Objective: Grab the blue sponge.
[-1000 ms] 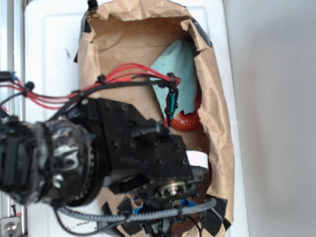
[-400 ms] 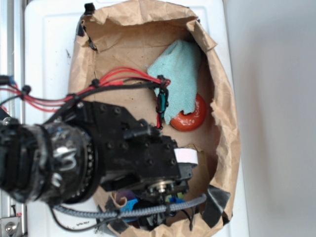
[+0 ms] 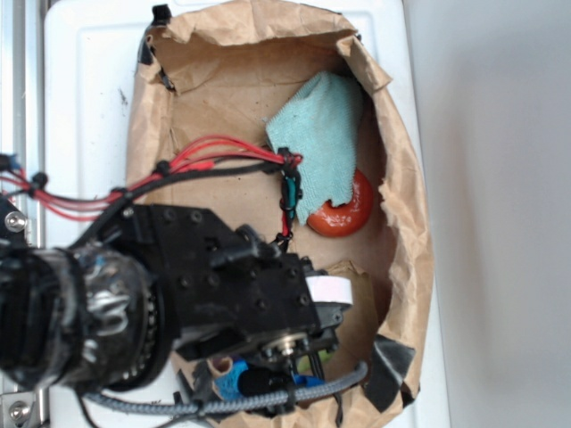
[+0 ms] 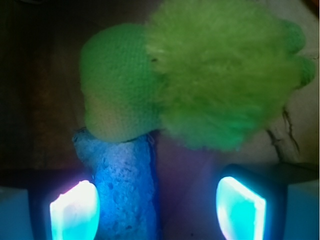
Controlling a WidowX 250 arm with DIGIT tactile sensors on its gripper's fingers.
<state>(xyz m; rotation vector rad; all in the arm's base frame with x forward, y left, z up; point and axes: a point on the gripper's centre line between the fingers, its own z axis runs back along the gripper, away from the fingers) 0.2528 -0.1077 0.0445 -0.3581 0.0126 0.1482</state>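
Gripper [image 4: 156,210] is hovering, jaws spread wide and grasping nothing, over the blue sponge [image 4: 125,187].
The sponge is lying between the jaws, hugging one finger, with the green plush toy [image 4: 200,70] just beyond; centring first looks wise.

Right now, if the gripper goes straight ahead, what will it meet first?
Probably the sponge: it already lies between the open fingers, nearer the left one. The green toy lies just beyond. Depth is unclear, so the gripper may touch both.
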